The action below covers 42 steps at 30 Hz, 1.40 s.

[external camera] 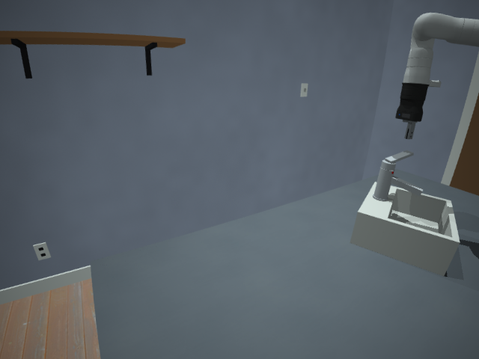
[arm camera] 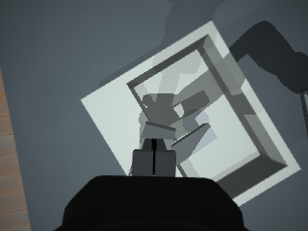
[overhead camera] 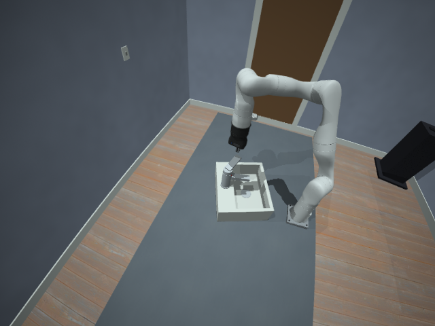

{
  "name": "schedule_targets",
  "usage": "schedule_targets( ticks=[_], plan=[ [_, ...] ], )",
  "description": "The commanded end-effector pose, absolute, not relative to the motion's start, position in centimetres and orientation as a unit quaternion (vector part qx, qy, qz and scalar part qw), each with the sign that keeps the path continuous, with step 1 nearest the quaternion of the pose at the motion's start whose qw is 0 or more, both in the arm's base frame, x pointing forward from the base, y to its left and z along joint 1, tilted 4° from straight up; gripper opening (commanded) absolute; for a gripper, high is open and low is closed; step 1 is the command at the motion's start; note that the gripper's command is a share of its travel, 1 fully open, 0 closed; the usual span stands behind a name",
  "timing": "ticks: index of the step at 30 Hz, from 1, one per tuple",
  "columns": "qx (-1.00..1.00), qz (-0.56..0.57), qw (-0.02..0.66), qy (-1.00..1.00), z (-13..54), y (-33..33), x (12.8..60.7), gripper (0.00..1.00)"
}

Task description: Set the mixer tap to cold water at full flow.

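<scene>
A grey mixer tap [overhead camera: 226, 176] stands at the left rim of a white sink basin [overhead camera: 244, 191]. Its flat lever [overhead camera: 234, 161] is raised a little and points away from the spout toward the back. In the exterior view the lever [external camera: 400, 155] lies nearly level, with a red dot [external camera: 392, 172] on the tap body below it. My gripper [external camera: 408, 133] hangs straight above the lever's free end with a clear gap, fingers shut on nothing. In the wrist view the shut fingers [arm camera: 153, 161] cover part of the tap [arm camera: 156, 113].
The basin sits on a grey mat, with the arm's base [overhead camera: 298, 219] to its right. A black box [overhead camera: 407, 154] stands at the far right, a brown door [overhead camera: 291, 56] behind. Walls are to the left and back.
</scene>
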<state>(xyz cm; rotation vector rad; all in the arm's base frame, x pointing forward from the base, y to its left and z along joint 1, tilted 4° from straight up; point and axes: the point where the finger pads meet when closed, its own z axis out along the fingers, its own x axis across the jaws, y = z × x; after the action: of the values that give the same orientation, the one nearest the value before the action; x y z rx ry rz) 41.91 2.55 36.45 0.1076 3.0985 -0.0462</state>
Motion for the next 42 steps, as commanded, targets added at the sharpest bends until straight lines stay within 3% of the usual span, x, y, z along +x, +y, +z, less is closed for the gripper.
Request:
schedule_targets(
  ticks=[1,42],
  plan=[
    [0.019,-0.014,0.019,1.000,36.4,2.3,42.0,0.00],
    [-0.550,-0.003,-0.005,0.835,35.9,1.5,43.2,0.00]
  ],
)
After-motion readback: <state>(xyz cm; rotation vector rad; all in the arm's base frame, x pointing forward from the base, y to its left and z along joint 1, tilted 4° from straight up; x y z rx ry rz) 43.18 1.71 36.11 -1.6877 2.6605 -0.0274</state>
